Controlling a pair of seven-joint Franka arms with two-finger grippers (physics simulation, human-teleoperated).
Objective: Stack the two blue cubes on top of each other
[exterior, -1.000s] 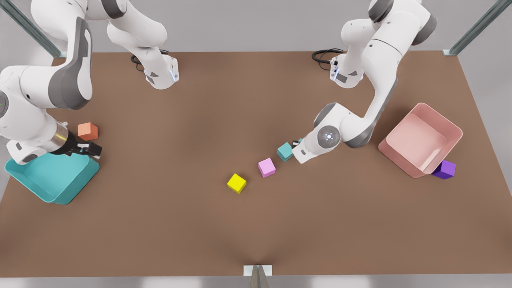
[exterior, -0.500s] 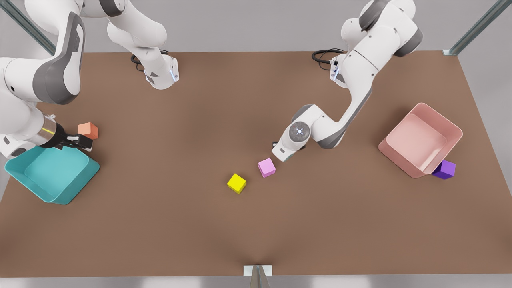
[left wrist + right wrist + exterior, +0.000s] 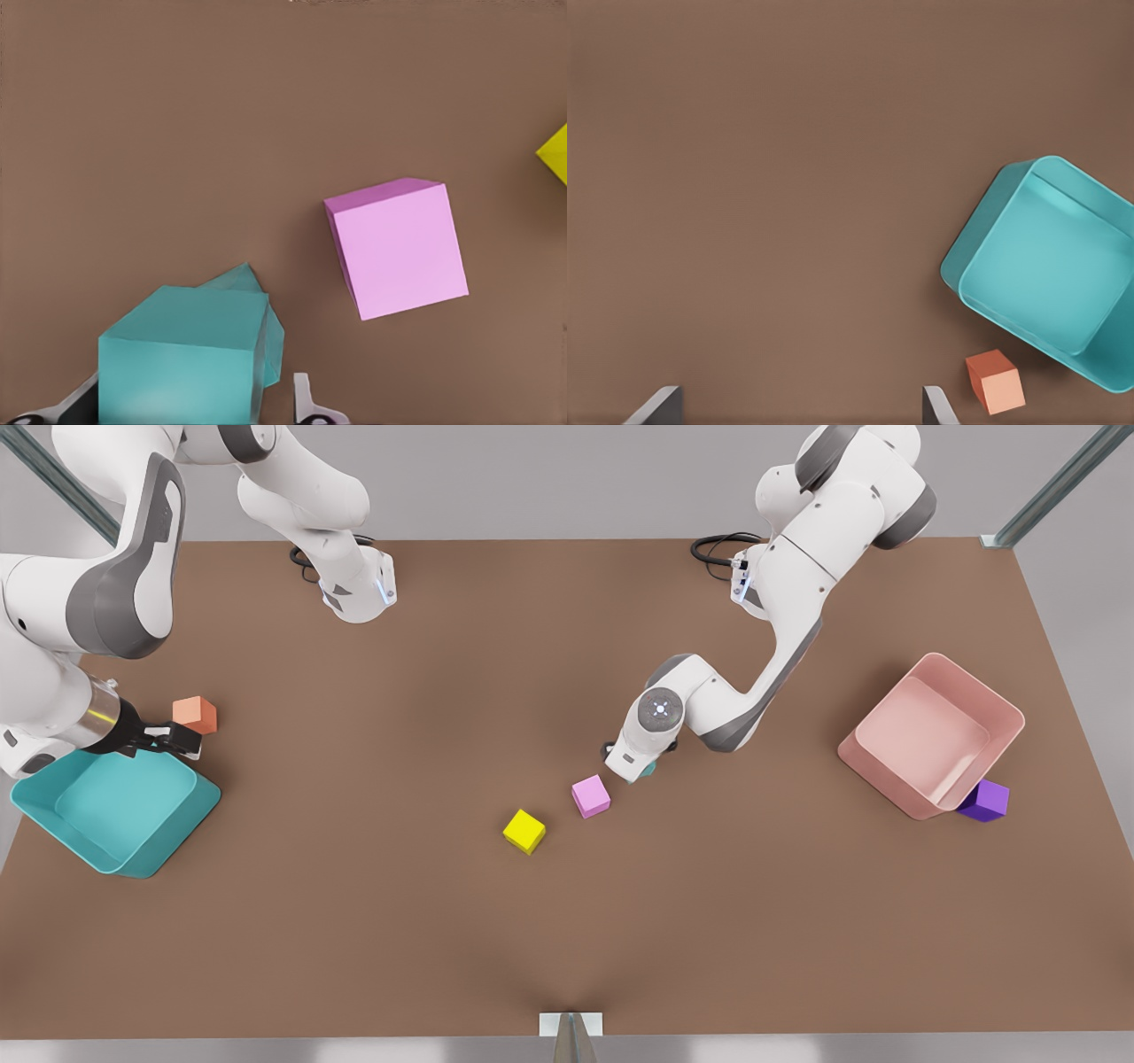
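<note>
While the right gripper (image 3: pixel 182 740) hangs spread beside the teal tray (image 3: pixel 115 808), the left gripper (image 3: pixel 190 416) is open around a teal cube (image 3: pixel 182 367) resting on the second teal cube (image 3: pixel 266 314), near the pink cube (image 3: pixel 399 246).

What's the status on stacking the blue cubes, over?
Left gripper at the stack. Upper blue cube above lower blue cube, twisted off square. Right gripper open, waiting near teal tray. Pink cube close by, not touching.
</note>
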